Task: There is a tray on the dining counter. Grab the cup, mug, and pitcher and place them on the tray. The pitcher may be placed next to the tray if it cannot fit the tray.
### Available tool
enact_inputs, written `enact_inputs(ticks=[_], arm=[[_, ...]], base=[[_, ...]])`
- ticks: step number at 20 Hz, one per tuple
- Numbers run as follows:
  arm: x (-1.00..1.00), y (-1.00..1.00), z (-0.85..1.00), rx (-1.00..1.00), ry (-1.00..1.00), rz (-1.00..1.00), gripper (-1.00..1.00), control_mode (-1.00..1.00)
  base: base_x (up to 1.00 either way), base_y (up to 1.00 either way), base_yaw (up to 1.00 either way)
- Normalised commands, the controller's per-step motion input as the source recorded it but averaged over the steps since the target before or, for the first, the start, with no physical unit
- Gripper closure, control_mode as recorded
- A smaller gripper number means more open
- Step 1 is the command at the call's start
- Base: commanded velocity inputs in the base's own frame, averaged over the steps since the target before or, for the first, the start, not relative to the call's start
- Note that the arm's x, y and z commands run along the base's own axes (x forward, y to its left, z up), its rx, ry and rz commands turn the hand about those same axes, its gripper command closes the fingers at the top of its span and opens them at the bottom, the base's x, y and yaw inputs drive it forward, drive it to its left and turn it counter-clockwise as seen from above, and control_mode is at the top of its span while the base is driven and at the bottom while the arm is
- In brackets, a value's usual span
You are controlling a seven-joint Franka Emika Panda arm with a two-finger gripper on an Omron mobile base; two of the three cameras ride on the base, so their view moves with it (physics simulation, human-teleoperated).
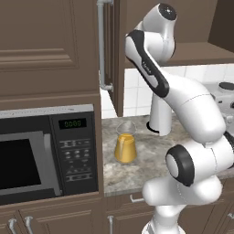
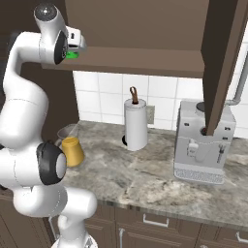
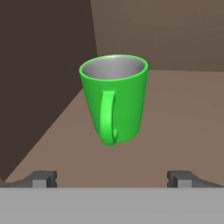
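A: Where's the mug (image 3: 114,98) from the end effector (image 3: 113,178)?
B: Straight ahead on the cabinet shelf (image 3: 175,118), upright, handle facing the released, empty fingers.
A: So a forward reach?
B: Likely.

The mottled grey stone bench (image 2: 145,177) carries a glass amber-bodied pitcher (image 1: 125,145), white paper-towel roll (image 2: 135,125) and grey coffee machine (image 2: 201,145). A brown shelf (image 3: 175,113) carries a bright green handled mug (image 3: 114,98).

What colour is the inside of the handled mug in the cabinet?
Pale grey inside the bright green handled mug; the hand view shows it best.
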Motion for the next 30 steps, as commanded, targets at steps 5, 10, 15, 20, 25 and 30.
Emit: enact_inputs(ticks=[5,10,15,20,25,30], arm=[[0.24,0.06,0.0,0.0,0.0,0.0,-1.0,-1.0],[0.28,0.07,0.0,0.0,0.0,0.0,-1.0,-1.0],[0.23,0.05,0.0,0.0,0.0,0.0,-1.0,-1.0],[0.19,0.04,0.0,0.0,0.0,0.0,-1.0,-1.0],[0.1,0.03,0.0,0.0,0.0,0.0,-1.0,-1.0],[0.0,0.0,0.0,0.0,0.0,0.0,-1.0,-1.0]], base=[[0.0,0.0,0.0],[0.0,0.0,0.0],[0.0,0.0,0.0],[0.0,0.0,0.0],[0.0,0.0,0.0],[0.0,0.0,0.0]])
